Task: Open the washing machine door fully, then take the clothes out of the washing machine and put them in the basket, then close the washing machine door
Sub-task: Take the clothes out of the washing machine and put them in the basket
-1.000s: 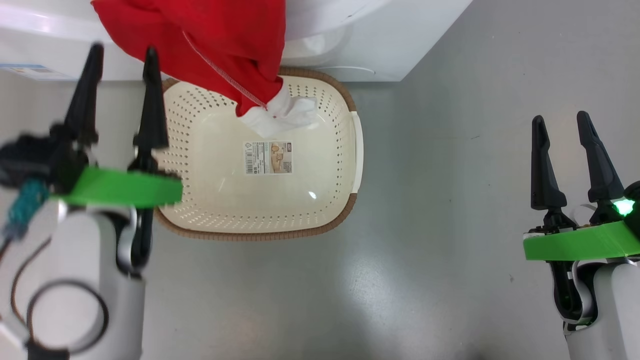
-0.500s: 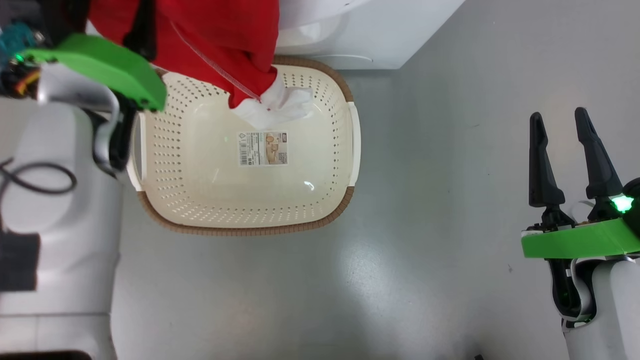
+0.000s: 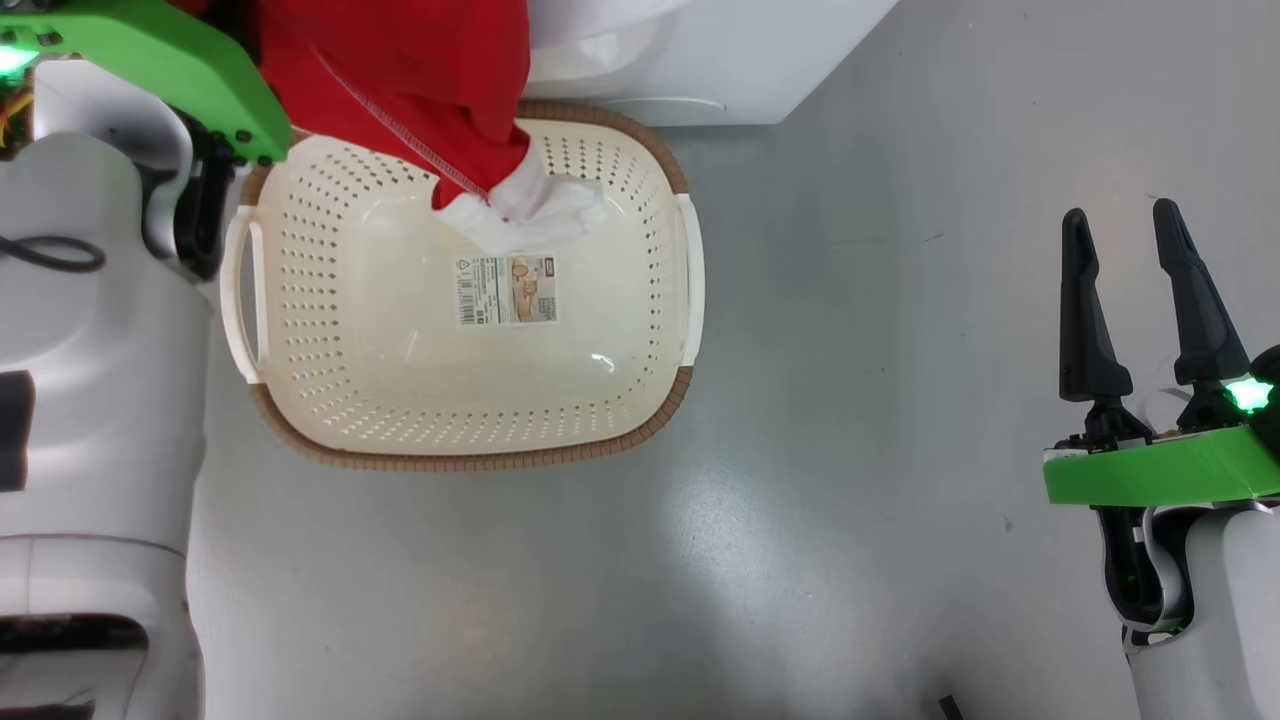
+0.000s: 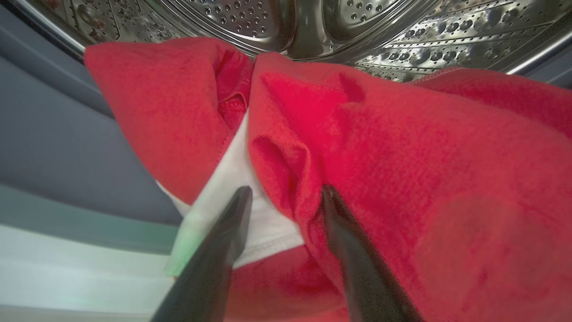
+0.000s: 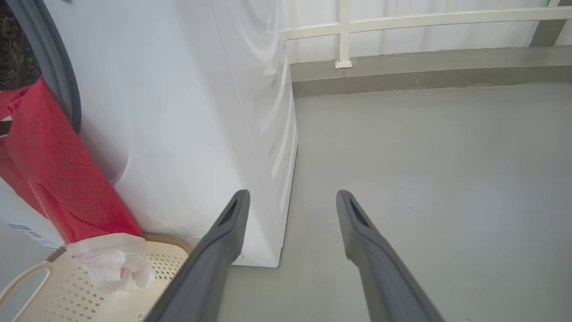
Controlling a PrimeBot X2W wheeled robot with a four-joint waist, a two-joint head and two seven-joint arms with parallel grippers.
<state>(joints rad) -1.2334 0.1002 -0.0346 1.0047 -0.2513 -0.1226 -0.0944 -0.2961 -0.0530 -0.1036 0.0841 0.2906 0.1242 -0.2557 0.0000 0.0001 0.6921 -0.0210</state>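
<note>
Head view | basket (image 3: 460, 462): white end of clothes (image 3: 420, 80) hanging in | left fingers (image 4: 223, 250) spread | right fingers (image 3: 1085, 320) spread

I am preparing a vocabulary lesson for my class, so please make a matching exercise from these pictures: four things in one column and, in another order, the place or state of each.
1. basket
2. red garment
3. right gripper
4. left gripper

a. open, above bare floor
b. open, astride a fold of the garment, at the steel drum
c. on the floor before the washing machine
d. hangs from the machine's mouth, white end in the basket

Pairs: 1-c, 2-d, 3-a, 4-b
</note>
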